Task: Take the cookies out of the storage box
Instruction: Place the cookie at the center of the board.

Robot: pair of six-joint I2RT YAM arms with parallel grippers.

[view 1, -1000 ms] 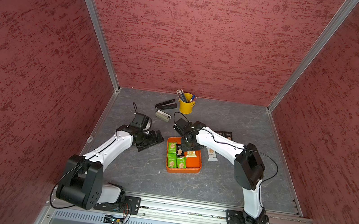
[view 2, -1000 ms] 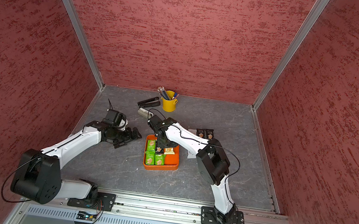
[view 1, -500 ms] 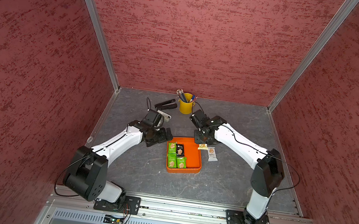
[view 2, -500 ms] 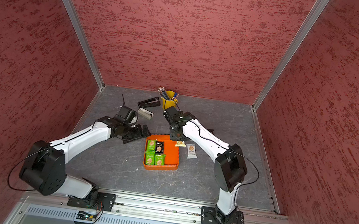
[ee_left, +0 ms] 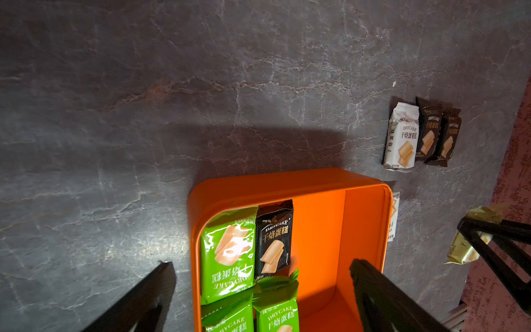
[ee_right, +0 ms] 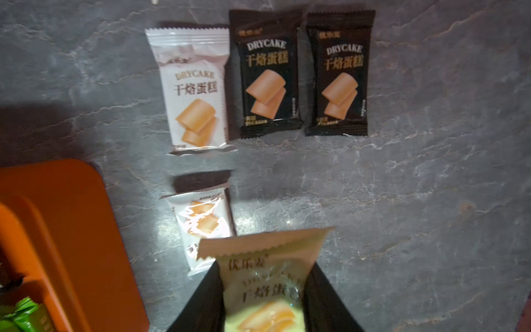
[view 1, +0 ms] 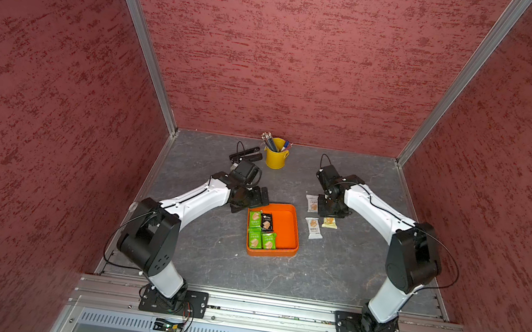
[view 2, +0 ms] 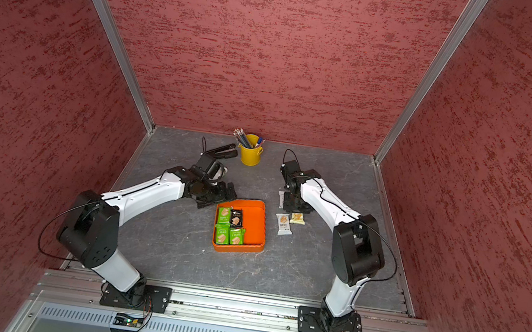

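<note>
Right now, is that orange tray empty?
No, three green packets and one black packet lie inside the storage box, as a top view shows.

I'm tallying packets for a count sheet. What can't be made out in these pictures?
- Two black packets on the table: hidden behind the right arm in both top views.
- Two green packets in the storage box: cut off by the left wrist view's edge.
- The pale yellow packet in the right gripper: end cut off in the right wrist view; table contact unclear.
</note>
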